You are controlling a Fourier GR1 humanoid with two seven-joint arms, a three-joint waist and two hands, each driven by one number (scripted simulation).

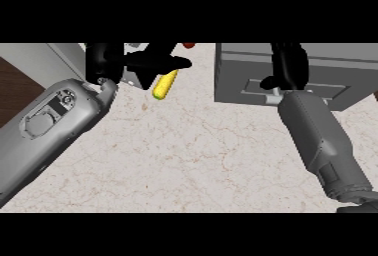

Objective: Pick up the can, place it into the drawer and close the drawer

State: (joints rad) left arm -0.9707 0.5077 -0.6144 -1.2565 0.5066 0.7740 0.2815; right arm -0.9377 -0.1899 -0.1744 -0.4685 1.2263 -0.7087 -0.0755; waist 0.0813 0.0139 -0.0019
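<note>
Black against the pale marbled counter (184,150), the right hand (289,67) lies over the front of the grey drawer unit (244,75). Its fingers point away up the drawer's face and its lower part sits at the handle (275,86); whether the fingers curl round that handle or merely rest on it cannot be told. The drawer front is a flat grey panel with a recessed frame, pushed in flush with its box.

At the upper left, the left hand (122,62) shows as a dark cluster, fingers spread and a thumb jutting right; it holds nothing that can be seen. Just below that thumb lies a yellow, tapered corn cob (165,85), tilted, greenish at its lower tip. A small red object (189,45) peeks in at the top edge.

No can is visible anywhere. No writing or label can be read. Both forearms are smooth grey casings; the left one carries an inset panel.
</note>
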